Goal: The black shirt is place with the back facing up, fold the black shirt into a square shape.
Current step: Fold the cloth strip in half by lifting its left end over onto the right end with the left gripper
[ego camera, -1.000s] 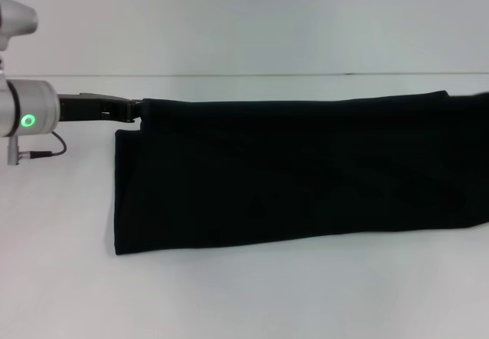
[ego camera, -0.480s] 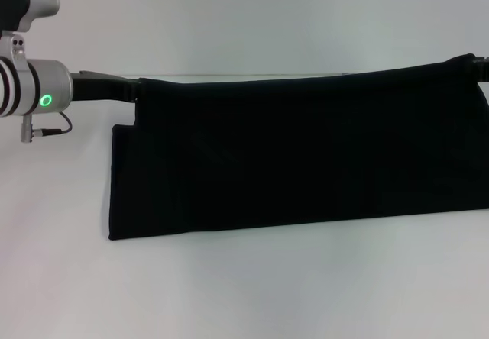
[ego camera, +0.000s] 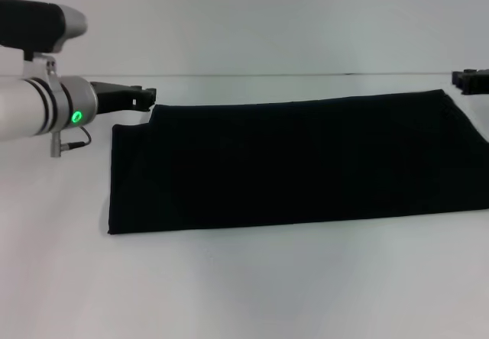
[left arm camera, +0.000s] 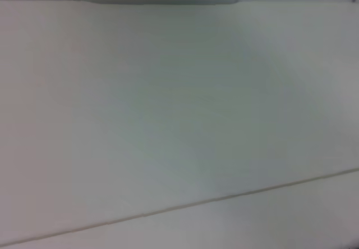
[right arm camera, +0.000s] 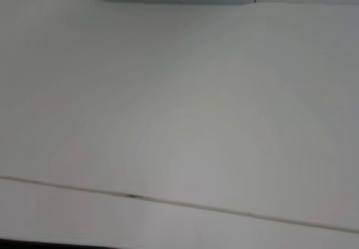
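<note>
The left gripper [ego camera: 145, 95] sits at the far left of the table [ego camera: 244, 285], its black tip just off the shirt's far left corner, a thin strip of white surface showing between them; it holds nothing, and how far its fingers are parted cannot be told. Behind it runs the silver wrist with one green light [ego camera: 76, 116] and a thin cable looping beneath. The right gripper [ego camera: 467, 81] shows only as a dark tip at the far right edge, near the shirt's far right corner but apart from it, gripping nothing; its finger spacing cannot be told either. Between the two grippers lies one shirt [ego camera: 298, 159], spread flat as a long black band running from the left gripper's side across to the right gripper's side and out of view past the right edge. At the left end a lower layer juts out beyond the upper one. Both wrist views show mostly bare white tabletop with a single seam line across each.
</note>
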